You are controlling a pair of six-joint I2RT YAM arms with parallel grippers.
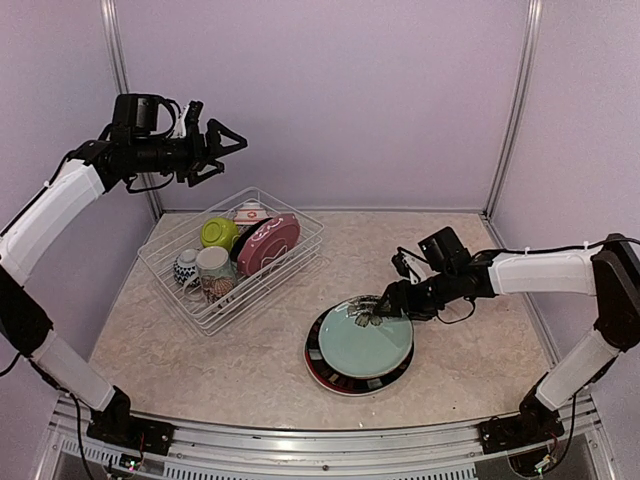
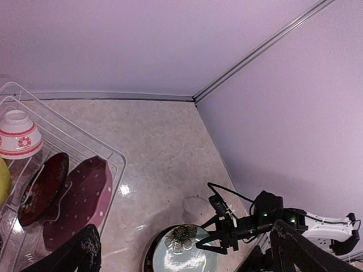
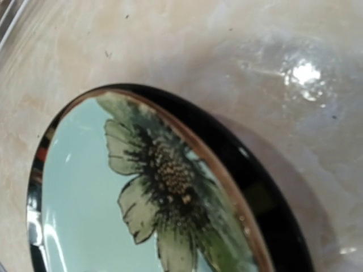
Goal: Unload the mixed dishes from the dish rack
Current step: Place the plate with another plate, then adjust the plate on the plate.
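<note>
The white wire dish rack (image 1: 176,232) stands at the left of the table. It holds a lime green bowl (image 1: 218,232), a red-white bowl (image 1: 250,212), a pink dotted plate (image 1: 270,243), a blue-white bowl (image 1: 186,266) and a cream mug (image 1: 214,272). A pale green flower plate (image 1: 365,342) is tilted over a black-rimmed striped plate (image 1: 330,375) on the table. My right gripper (image 1: 384,305) is open, low over the flower plate's far rim. Its fingers do not show in the right wrist view. My left gripper (image 1: 225,150) is open and empty, high above the rack.
Lilac walls close in the back and both sides. A dark red floral plate (image 2: 42,187) stands beside the pink dotted plate (image 2: 79,201) in the rack. The marbled table (image 1: 417,227) is bare behind the stacked plates.
</note>
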